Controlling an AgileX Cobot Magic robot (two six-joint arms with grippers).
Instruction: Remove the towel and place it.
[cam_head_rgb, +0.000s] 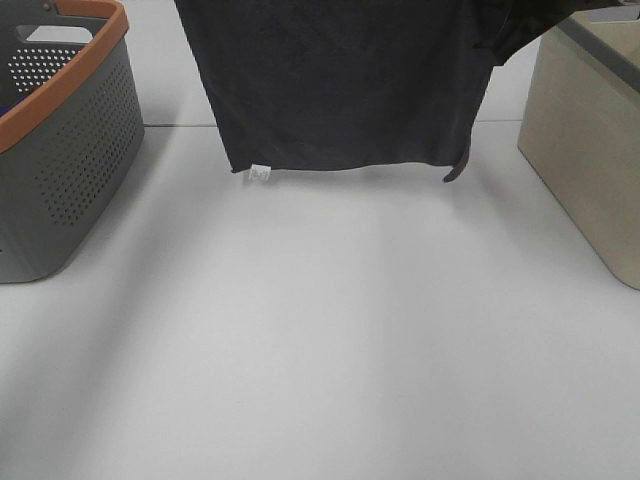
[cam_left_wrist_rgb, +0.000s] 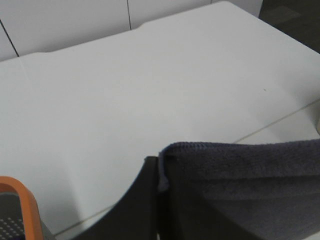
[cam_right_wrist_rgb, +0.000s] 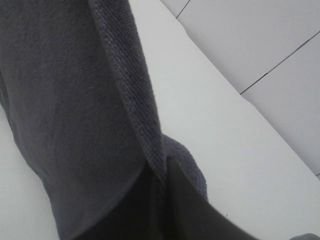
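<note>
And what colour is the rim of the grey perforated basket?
Orange rim, best in exterior high view.

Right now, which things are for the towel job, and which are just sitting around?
For the job: towel, left gripper, right gripper, both holding it up.
Just sitting around, as far as I can tell: basket, box.

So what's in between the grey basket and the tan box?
The dark towel hangs between the grey basket and the tan box, above the white table. The exterior high view shows it.
</note>
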